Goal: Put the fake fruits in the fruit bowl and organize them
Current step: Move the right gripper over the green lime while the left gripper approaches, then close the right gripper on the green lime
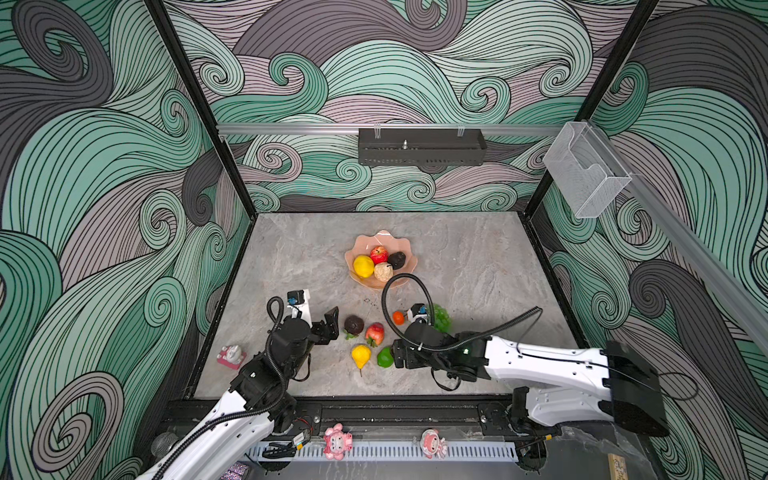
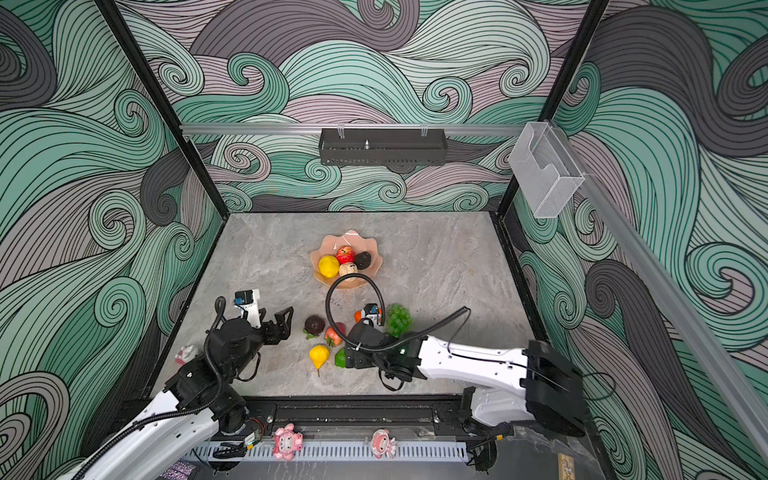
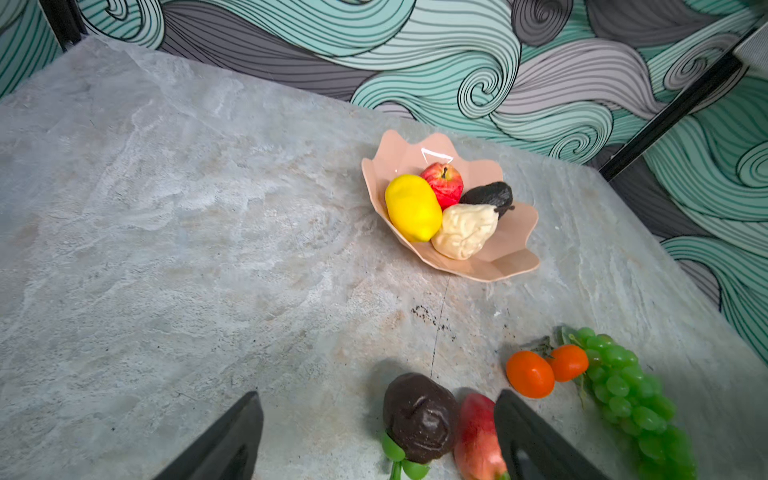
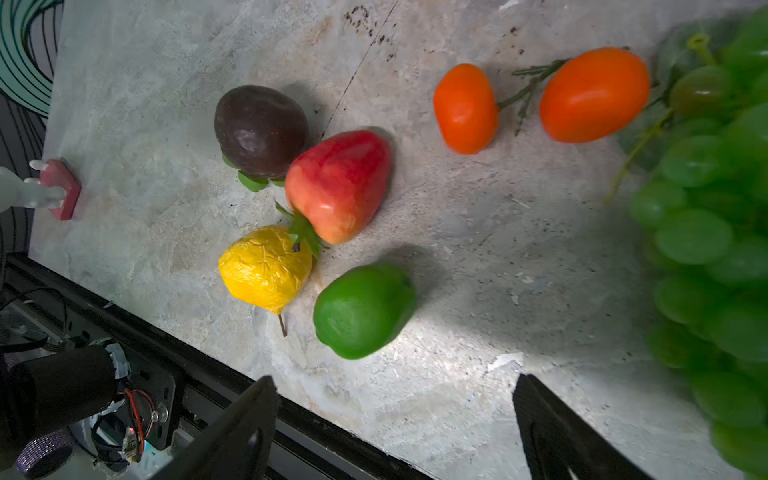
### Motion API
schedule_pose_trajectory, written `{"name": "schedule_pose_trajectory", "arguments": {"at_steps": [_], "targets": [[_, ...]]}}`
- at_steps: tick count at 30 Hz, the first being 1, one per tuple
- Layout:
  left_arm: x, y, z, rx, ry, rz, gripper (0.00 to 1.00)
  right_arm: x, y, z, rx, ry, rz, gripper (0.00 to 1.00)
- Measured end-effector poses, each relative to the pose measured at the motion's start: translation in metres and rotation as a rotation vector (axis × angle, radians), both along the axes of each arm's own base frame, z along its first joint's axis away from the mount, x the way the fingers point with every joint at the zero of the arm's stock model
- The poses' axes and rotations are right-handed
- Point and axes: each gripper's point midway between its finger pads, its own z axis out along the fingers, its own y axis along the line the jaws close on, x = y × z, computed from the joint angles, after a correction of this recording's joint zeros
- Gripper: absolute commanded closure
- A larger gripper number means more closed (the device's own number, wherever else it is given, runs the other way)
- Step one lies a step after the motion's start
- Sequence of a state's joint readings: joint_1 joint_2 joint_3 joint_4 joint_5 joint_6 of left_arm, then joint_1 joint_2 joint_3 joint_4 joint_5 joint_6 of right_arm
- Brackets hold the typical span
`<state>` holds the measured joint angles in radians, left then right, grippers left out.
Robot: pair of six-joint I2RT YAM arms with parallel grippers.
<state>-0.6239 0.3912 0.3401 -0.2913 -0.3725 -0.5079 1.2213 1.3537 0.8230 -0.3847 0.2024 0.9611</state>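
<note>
The peach fruit bowl (image 1: 376,239) (image 3: 511,257) stands mid-table and holds a lemon (image 1: 363,266), a red apple (image 1: 378,254), a dark fruit (image 1: 397,260) and a cream bumpy fruit (image 1: 383,272). Nearer the front lie a dark brown fruit (image 1: 354,324), a strawberry (image 1: 374,333), a yellow pear (image 1: 361,355), a lime (image 1: 385,357), two oranges (image 4: 465,108) and green grapes (image 1: 441,316). My left gripper (image 3: 378,399) is open just left of the brown fruit, holding nothing. My right gripper (image 4: 395,380) is open and empty near the front edge, the lime just ahead; it can be seen in both top views.
A pink figurine (image 1: 231,355) stands on the table's left edge, two more (image 1: 337,441) on the front rail. The right arm's cable loop (image 1: 405,282) crosses the bowl's near rim. A black tray (image 1: 422,146) and a clear box (image 1: 586,174) hang on the walls.
</note>
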Motion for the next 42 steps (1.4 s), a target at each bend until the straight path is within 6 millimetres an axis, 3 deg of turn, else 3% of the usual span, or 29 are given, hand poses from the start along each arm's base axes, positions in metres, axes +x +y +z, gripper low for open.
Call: {"name": "schedule_pose_trajectory", "arguments": {"at_steps": [4,16,19,30,42], "targets": [[-0.005,0.009,0.0,-0.014,-0.044,0.024,0.09,0.0,0.015,-0.012,-0.064,0.029,0.006,0.07],[-0.007,0.014,-0.005,0.011,-0.055,0.031,0.07,0.002,0.02,-0.044,-0.23,0.088,-0.01,0.07],[-0.007,0.013,-0.006,0.012,-0.052,0.028,0.07,0.002,0.019,-0.048,-0.254,0.098,-0.014,0.11],[-0.007,0.012,-0.008,0.015,-0.044,0.024,0.06,0.005,-0.004,-0.045,-0.351,0.073,-0.07,0.16],[-0.004,0.01,-0.011,0.023,-0.033,0.022,0.06,0.005,0.009,-0.052,-0.32,0.088,-0.054,0.16]]}}
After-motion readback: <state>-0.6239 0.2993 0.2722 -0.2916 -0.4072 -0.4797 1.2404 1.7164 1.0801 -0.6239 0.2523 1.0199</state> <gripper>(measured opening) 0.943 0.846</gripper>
